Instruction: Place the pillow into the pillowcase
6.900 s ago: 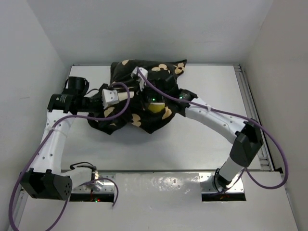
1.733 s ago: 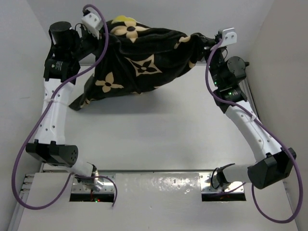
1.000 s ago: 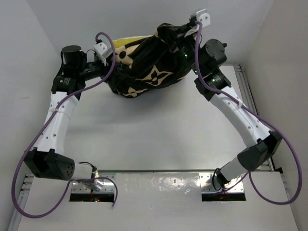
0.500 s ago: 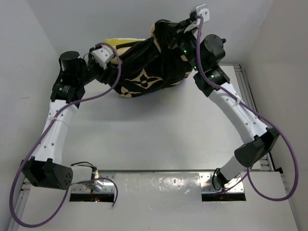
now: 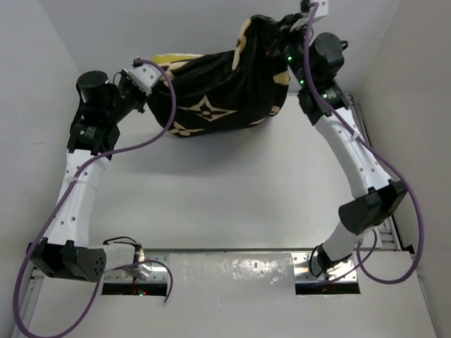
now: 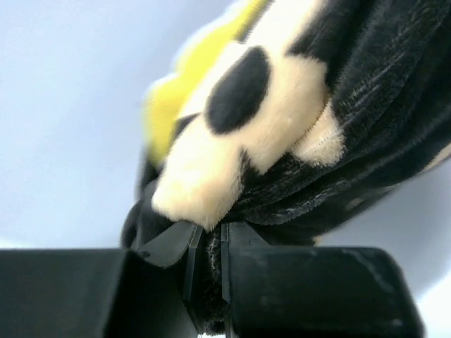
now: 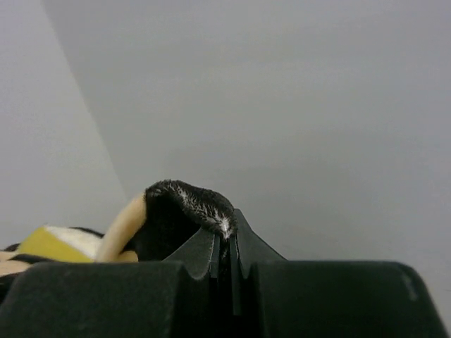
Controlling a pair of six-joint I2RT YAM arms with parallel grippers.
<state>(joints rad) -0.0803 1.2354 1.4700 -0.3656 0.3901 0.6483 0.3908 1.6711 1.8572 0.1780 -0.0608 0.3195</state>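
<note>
The black pillowcase (image 5: 218, 91) with tan flower motifs hangs stretched between both grippers, lifted off the table at the back. My left gripper (image 5: 162, 79) is shut on its left edge, and my right gripper (image 5: 283, 27) is shut on its upper right corner, held higher. A strip of the pillow (image 5: 180, 59) with yellow piping shows above the case's top edge; the rest is hidden inside. In the left wrist view my gripper (image 6: 208, 236) pinches black pillowcase (image 6: 352, 127) fabric, with the yellow pillow (image 6: 169, 105) edge behind. In the right wrist view my gripper (image 7: 225, 241) clamps a fold of the pillowcase (image 7: 180, 204).
The white table (image 5: 232, 183) lies under the hanging case. A metal rail (image 5: 363, 134) runs along its right side. Grey walls close in at the back and on both sides, right behind the raised grippers.
My left gripper has closed on the pillowcase's left edge. My right gripper moved up and to the right, pulling the case wider between the two arms.
</note>
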